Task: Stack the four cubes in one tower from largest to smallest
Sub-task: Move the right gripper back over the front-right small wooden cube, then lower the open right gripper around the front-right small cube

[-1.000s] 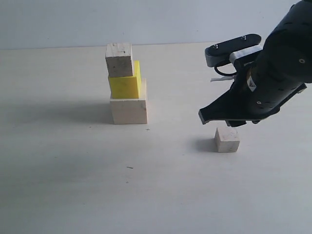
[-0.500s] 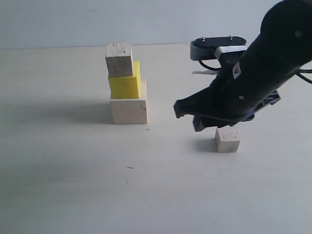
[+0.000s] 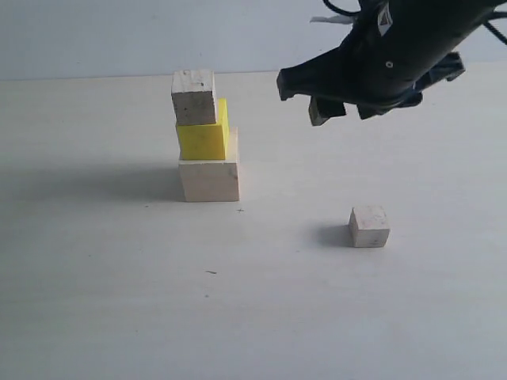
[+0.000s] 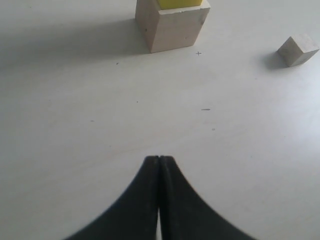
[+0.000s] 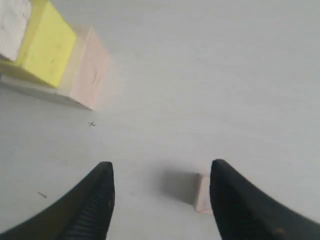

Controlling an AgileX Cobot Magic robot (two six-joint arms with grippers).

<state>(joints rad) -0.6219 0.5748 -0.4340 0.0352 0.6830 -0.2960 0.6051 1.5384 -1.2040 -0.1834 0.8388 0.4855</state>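
We see loose small cube (image 5: 201,193) half hidden behind a finger of right gripper (image 5: 160,167) | that gripper wide, empty | left gripper (image 4: 160,159) closed

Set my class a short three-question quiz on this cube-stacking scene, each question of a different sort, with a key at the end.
1. Multiple choice: how many cubes make up the tower now? A two, B three, C four.
2. True or false: the right claw is open and empty, and the loose small cube lies on the table.
3. Fill in: the cube resting directly on the large pale wood cube is coloured ____.
Key: 1 B; 2 true; 3 yellow.
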